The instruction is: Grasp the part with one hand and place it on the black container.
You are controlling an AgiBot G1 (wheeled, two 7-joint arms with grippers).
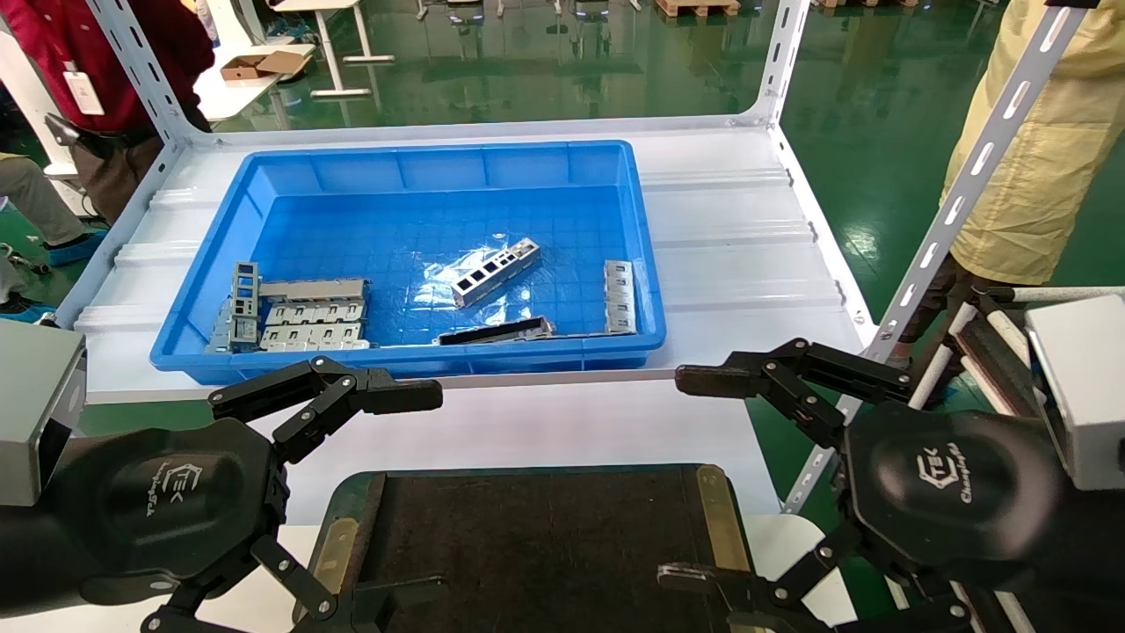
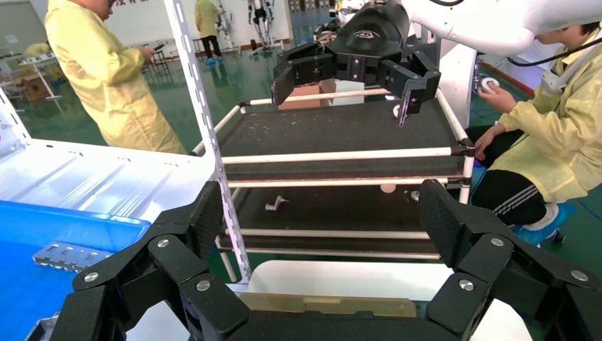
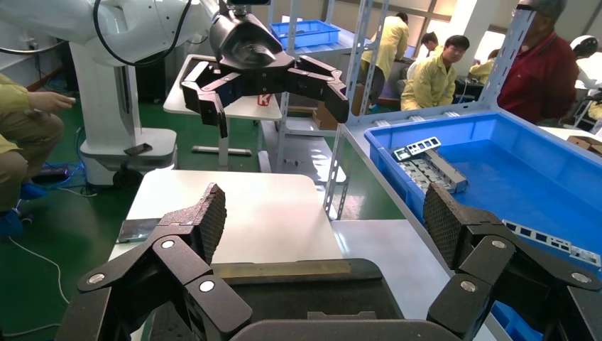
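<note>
Left tool (image 1: pixel 422 492) wide, low over black container (image 1: pixel 545 545) | right tool (image 1: pixel 677 479) wide, opposite

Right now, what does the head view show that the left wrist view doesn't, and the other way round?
Only the head view shows the part lying loose mid-bin, and the whole blue bin.

Only the left wrist view shows most of the black-topped cart beyond the right tool.

Both show the left tool and right tool, open over the empty black container.

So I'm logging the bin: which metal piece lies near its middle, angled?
The part, a narrow silver bracket with rectangular cut-outs, lying diagonally alone mid-bin; the others sit at the edges.
</note>
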